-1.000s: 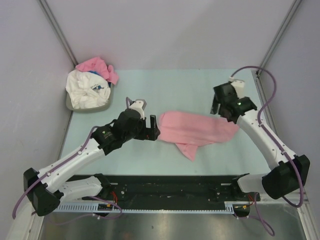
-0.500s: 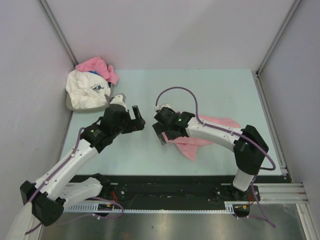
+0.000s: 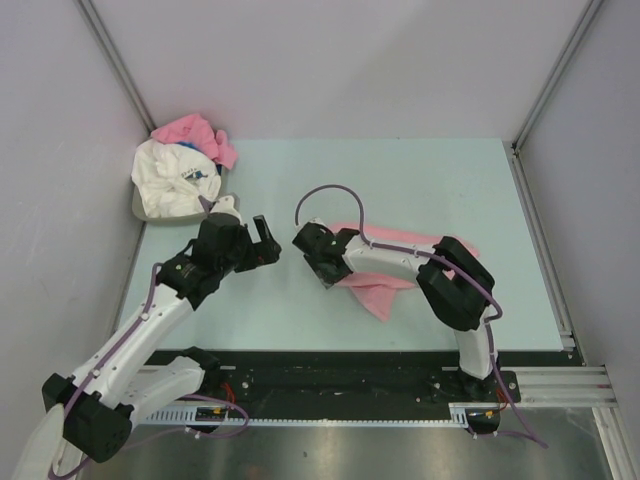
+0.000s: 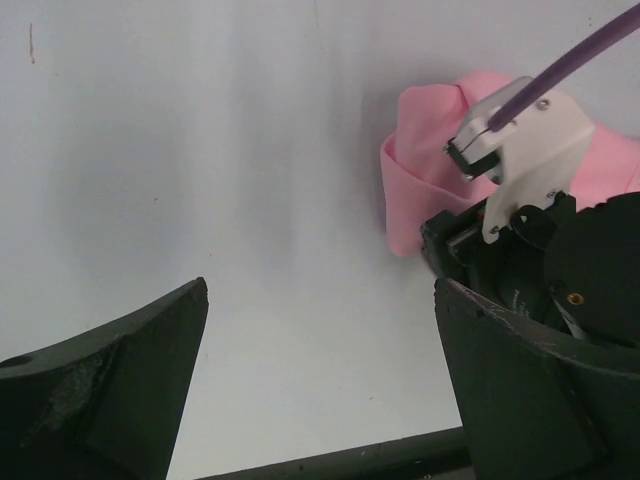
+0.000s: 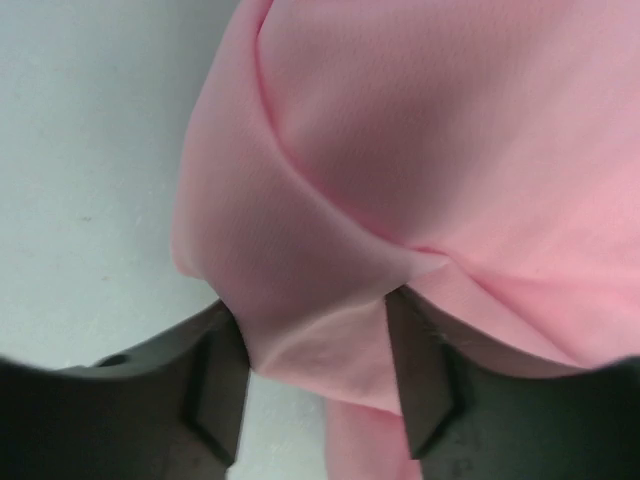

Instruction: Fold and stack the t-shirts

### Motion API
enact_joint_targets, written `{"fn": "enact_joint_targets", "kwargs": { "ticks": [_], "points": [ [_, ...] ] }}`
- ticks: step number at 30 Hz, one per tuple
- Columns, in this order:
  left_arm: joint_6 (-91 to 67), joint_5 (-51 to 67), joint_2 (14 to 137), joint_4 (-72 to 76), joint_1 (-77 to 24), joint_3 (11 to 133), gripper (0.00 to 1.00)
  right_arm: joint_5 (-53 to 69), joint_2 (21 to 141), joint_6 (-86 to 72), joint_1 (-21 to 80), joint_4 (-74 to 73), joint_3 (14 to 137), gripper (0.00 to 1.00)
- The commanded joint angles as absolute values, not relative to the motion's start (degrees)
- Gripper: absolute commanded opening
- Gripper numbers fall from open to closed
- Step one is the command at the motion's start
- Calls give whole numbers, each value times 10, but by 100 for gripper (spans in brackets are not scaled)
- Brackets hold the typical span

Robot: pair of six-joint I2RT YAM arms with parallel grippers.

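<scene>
Top external view: a grey bin (image 3: 138,208) sits at the far left corner of the pale table (image 3: 430,175), holding a crumpled white t-shirt (image 3: 170,182) with a small blue print and a bunched pink t-shirt (image 3: 192,130) at its far side. At mid-table lies a flat pink t-shirt (image 3: 375,292), smooth and soft. The right arm (image 3: 395,260) stretches across it and hides much of it, and a purple cable (image 3: 320,195) loops above. The right gripper (image 5: 315,375) straddles a rounded fold at the shirt's left edge, its dark fingers (image 5: 215,375) against the cloth on both sides; I cannot tell whether they squeeze it. The left gripper (image 4: 320,400) hangs wide apart and empty just left of that fold, over bare table.
</scene>
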State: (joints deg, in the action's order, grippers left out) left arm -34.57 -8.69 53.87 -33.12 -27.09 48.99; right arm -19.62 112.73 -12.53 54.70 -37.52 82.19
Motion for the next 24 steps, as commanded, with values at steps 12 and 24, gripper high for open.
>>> {"fn": "enact_joint_targets", "kwargs": {
  "ticks": [12,24],
  "points": [
    [-350,-67,527,-305,-264,488,100,-396,1073,-94,646,-496,1050,0],
    [-346,-57,512,-311,-264,519,100,-535,933,-198,615,-730,1230,0]
  ]
}}
